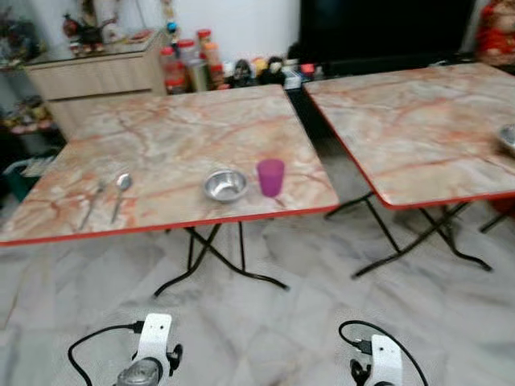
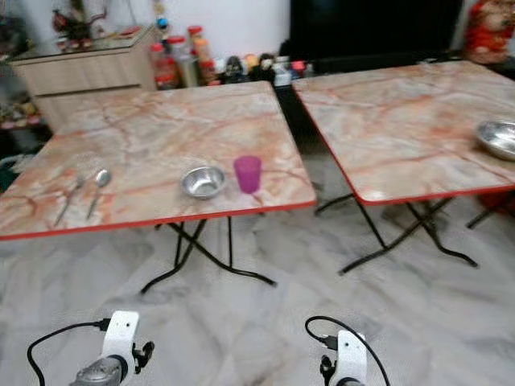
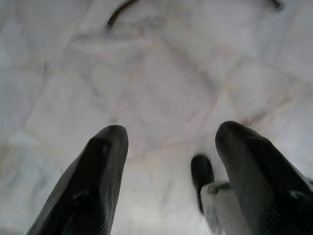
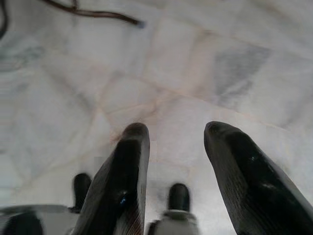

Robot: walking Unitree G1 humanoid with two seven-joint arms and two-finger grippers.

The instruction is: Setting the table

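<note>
On the nearer marble-topped folding table (image 1: 161, 137) stand a small steel bowl (image 1: 224, 185) and a purple cup (image 1: 270, 177) side by side near the front edge. A fork (image 1: 91, 205) and a spoon (image 1: 121, 193) lie at its front left. A second steel bowl (image 2: 499, 138) rests on the right table (image 1: 418, 121). My two arms hang low over the floor, wrists at the bottom of the eye views. My left gripper (image 3: 168, 142) is open above the tiles, and my right gripper (image 4: 173, 139) is open too, both holding nothing.
A gap runs between the two tables, whose black crossed legs (image 1: 217, 257) stand on grey marble floor (image 1: 290, 322). A wooden sideboard (image 1: 96, 76), bottles and jars (image 1: 189, 64) and a dark TV unit (image 1: 386, 32) line the far wall.
</note>
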